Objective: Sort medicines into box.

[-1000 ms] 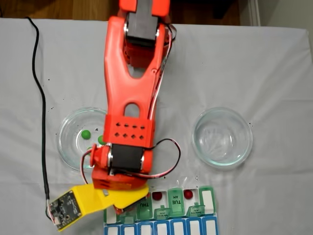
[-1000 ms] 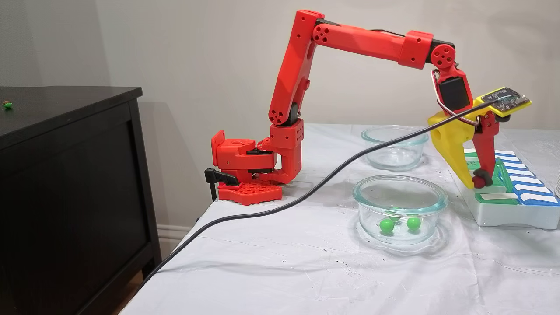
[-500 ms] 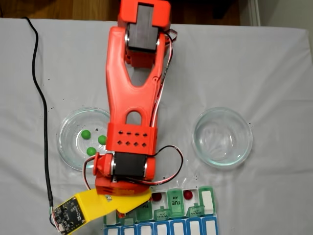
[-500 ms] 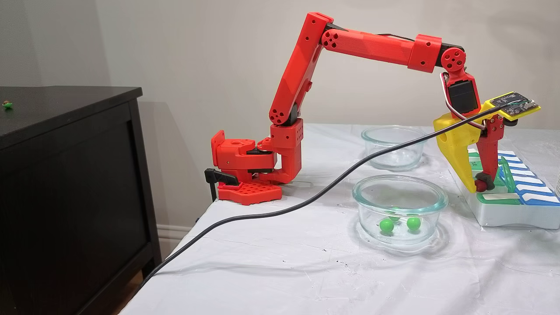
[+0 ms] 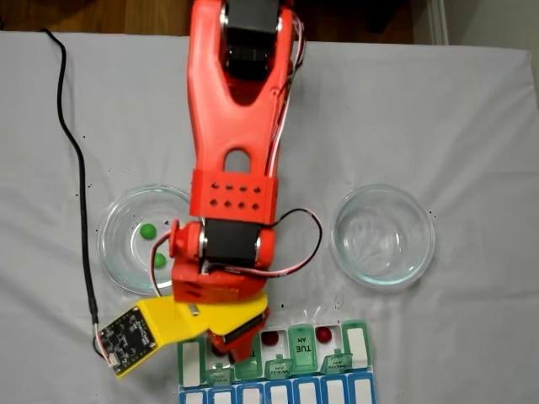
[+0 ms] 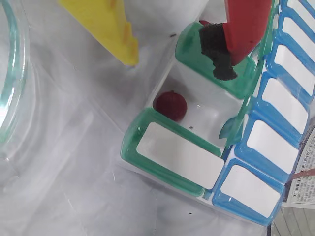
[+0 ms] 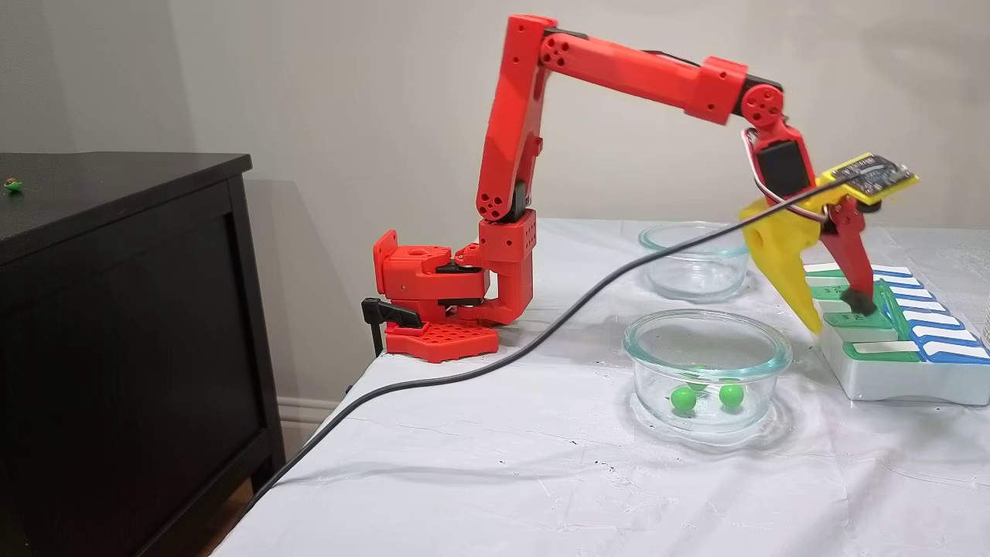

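The fingers (image 6: 179, 61), gripping a red ball half a second ago, are now spreading wide and lifting; that red ball (image 6: 170, 105) is lying in the box's (image 6: 170, 172) open compartment at 6 o'clock.

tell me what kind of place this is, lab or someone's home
Probably a home room, not a lab: a white cloth covers the table, a dark wooden cabinet stands beside it, and wood flooring shows past the table's far edge.

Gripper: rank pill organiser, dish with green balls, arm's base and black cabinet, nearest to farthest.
In a fixed view:
1. Pill organiser, directly under the gripper.
2. Dish with green balls, just left.
3. Arm's base, farther left.
4. Black cabinet, far left.
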`<state>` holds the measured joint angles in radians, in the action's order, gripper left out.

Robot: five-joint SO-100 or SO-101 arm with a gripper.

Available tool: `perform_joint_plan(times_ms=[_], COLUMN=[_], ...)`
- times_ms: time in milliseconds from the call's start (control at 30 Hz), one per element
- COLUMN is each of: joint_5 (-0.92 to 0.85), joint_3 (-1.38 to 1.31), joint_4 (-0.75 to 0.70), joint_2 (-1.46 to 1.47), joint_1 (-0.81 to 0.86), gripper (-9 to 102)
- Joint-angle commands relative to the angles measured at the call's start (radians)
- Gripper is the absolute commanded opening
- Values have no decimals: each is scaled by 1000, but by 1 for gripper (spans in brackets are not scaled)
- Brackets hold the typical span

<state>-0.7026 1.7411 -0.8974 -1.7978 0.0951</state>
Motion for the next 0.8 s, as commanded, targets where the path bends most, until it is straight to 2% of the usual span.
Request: perform_joint_plan(times_ms=[0, 67, 133, 200, 233, 400, 567, 767], joint_5=[-41, -94, -178, -216, -230, -356, -565, -600], joint_3=[-140, -249, -311, -308, -290, -167, -44, 80], joint_4=[-150, -296, -411, -454, -465, -492, -667, -629], joint_2=[-124, -97, -87, -114, -137, -273, -405, -571], joint_1=[8, 31, 43, 51, 54, 87, 160, 224], gripper=[26, 22, 12, 1, 0, 0, 0, 0])
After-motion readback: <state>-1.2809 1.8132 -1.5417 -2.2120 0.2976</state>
